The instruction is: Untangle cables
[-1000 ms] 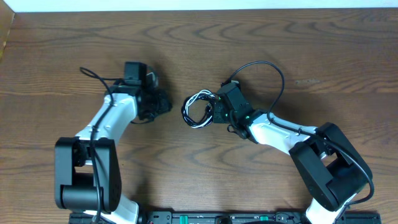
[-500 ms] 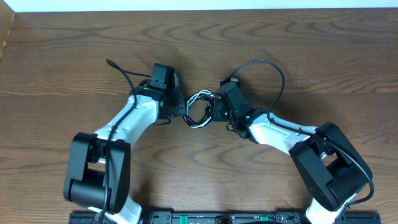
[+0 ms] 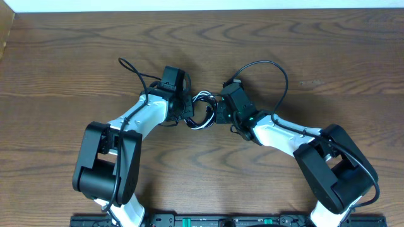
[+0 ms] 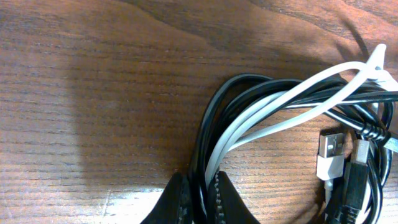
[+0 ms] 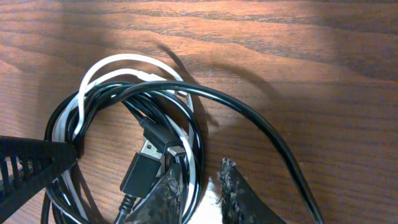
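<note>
On the bench (image 3: 76, 50), the tangled cables (image 4: 273, 99) (white wound through black) lie between both arms. The left gripper (image 4: 199, 199) pinches strands at the coil's left edge, while the right gripper (image 5: 200, 190) straddles its right side, jaws narrowly apart.

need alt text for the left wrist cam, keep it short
The left claw is shut on black strands at the bottom edge of a tangled loop of white and black cables lying on a wooden table. A silver USB plug and a black plug show at the right.
</note>
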`<state>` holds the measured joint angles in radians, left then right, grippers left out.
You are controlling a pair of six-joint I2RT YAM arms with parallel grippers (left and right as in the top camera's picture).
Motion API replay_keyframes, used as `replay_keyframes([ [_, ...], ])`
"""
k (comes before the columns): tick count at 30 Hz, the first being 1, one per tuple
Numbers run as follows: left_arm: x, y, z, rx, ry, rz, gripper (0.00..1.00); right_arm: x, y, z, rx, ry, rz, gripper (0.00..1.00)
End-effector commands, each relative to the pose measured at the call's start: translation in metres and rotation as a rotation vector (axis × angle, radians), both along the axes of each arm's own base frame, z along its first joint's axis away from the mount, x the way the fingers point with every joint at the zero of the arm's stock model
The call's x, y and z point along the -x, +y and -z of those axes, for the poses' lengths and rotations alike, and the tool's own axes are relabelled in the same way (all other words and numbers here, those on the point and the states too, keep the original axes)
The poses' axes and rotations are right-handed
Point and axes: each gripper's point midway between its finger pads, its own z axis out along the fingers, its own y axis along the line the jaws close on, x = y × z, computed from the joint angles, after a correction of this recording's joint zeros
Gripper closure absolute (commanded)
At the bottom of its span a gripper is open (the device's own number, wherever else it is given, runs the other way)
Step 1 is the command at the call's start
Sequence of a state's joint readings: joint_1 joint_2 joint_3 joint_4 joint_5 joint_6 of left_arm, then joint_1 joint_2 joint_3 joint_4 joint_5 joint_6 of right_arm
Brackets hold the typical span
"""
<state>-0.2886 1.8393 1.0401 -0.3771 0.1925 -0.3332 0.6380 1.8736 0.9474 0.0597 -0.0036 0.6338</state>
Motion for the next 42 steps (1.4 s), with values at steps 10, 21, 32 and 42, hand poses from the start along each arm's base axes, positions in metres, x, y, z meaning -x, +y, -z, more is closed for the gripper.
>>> replay_keyframes([
  [10,0.004,0.024,-0.017,0.112,0.048,-0.108,0.92,-0.003,0.003,-0.002,0.014,-0.020,-0.013,0.67],
  [21,0.006,0.031,-0.029,0.338,0.110,-0.161,0.92,-0.004,0.004,-0.003,0.010,-0.025,-0.013,0.54],
  [32,0.006,0.033,-0.027,0.319,0.110,-0.166,0.48,-0.005,0.004,-0.004,0.005,-0.032,-0.013,0.51],
  [42,0.006,0.033,-0.027,0.319,0.110,-0.166,0.80,-0.006,0.005,-0.005,0.001,-0.038,-0.013,0.95],
])
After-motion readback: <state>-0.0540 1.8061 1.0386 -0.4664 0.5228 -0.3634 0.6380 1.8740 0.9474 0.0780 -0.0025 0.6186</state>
